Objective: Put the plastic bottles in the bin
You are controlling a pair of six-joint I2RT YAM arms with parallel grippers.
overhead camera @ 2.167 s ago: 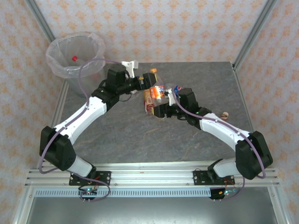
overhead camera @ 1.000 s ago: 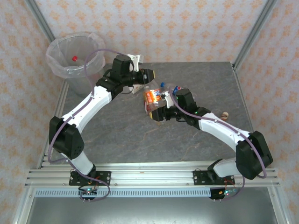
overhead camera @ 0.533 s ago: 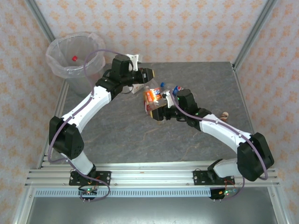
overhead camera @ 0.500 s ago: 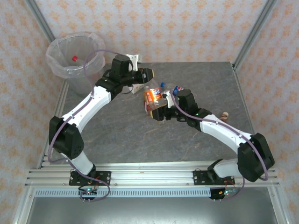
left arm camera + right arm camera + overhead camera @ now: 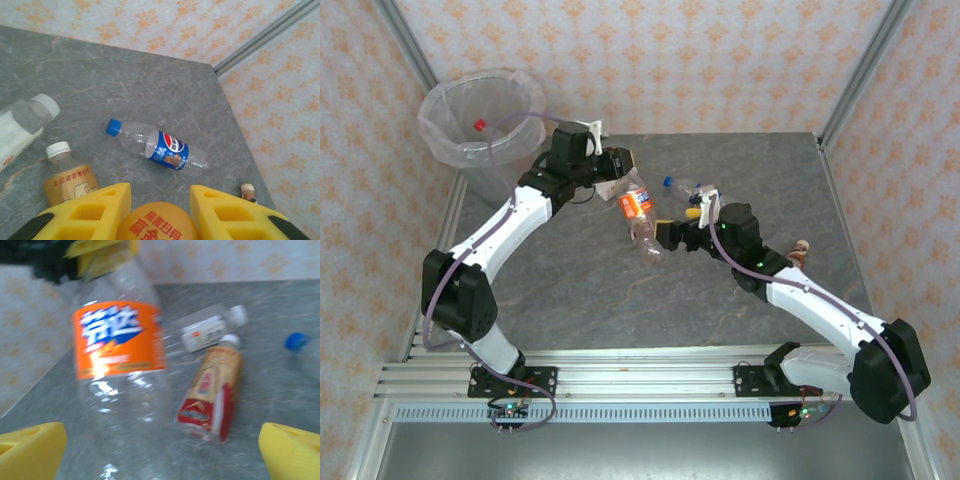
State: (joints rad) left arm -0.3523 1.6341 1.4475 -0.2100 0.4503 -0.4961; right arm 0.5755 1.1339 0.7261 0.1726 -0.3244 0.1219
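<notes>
On my screen the orange-labelled bottle (image 5: 120, 390) is clear, glossy plastic with a shiny printed wrap. The left fingers (image 5: 120, 197) look like matt yellow moulded plastic. The tabletop (image 5: 150, 85) reads as smooth, matt grey stone. The bin (image 5: 434, 125) wears crinkly clear film, and the rails (image 5: 650, 378) are brushed metal.

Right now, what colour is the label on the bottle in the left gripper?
Orange label, white lettering; clearest in the right wrist view.

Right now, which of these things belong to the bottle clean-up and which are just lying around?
Job: orange-label bottle in the left gripper; blue-label bottle; brown-label bottle; white-label bottle; bin.
Lying about: small tan-topped object near the right edge of the table; too small to identify.
</notes>
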